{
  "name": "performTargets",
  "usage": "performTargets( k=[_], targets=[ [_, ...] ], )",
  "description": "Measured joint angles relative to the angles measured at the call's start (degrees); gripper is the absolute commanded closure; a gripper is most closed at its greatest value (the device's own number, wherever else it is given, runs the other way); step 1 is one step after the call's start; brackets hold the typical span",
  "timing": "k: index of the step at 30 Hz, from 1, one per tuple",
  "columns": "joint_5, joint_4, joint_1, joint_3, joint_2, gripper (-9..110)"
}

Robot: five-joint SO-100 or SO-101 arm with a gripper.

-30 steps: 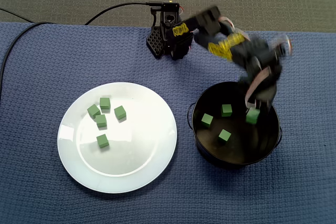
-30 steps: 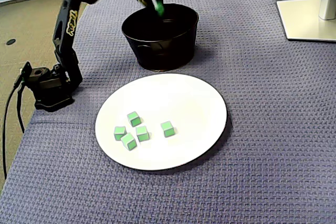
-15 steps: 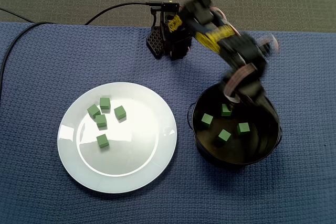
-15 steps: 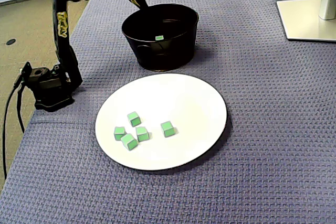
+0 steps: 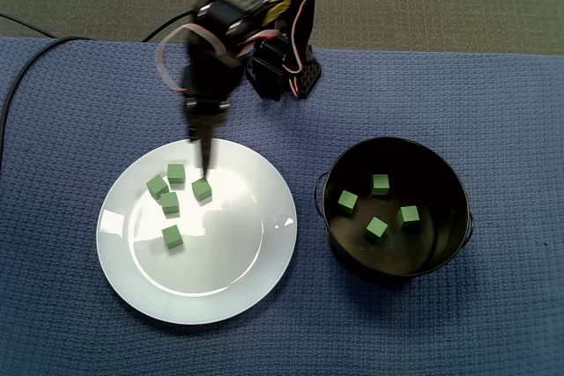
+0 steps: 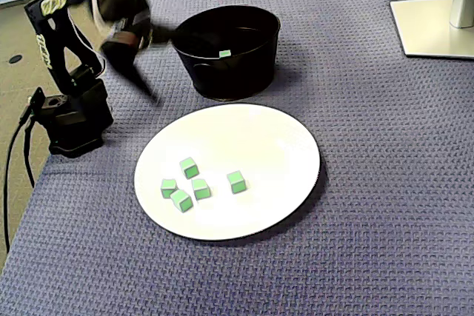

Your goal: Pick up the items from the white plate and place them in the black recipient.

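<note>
Several green cubes [image 5: 172,202] [image 6: 200,188] lie on the left part of the white plate [image 5: 229,253] [image 6: 259,153]. The black pot [image 5: 392,143] [image 6: 222,72] holds several more green cubes [image 5: 376,228], and only one cube [image 6: 225,53] shows over its rim in the other fixed view. My gripper [image 5: 204,165] [image 6: 150,94] hangs, blurred by motion, above the plate's far edge, its tips pointing down close to one cube [image 5: 202,188]. Nothing shows between its fingers. The blur hides how its jaws stand.
The arm's base [image 5: 286,77] [image 6: 70,120] stands at the blue cloth's edge, with a black cable [image 5: 26,68] [image 6: 15,160] trailing from it. A white stand foot [image 6: 437,24] sits at one corner of the table.
The green cube I held over the pot has dropped into it. My arm has swung from the pot across to the plate, tips now near the cubes there.
</note>
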Motion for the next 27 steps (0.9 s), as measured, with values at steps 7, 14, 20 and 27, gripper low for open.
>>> performTargets(
  k=[7, 14, 20, 27],
  targets=[
    [1.0, -4.5, 11.9, 9.7, -0.1, 47],
    [3.5, -7.2, 10.9, 14.8, -4.2, 52],
    [4.0, -10.3, 2.7, 15.8, -10.1, 57],
    [4.0, -14.0, -1.3, 16.6, -14.7, 57]
  ],
)
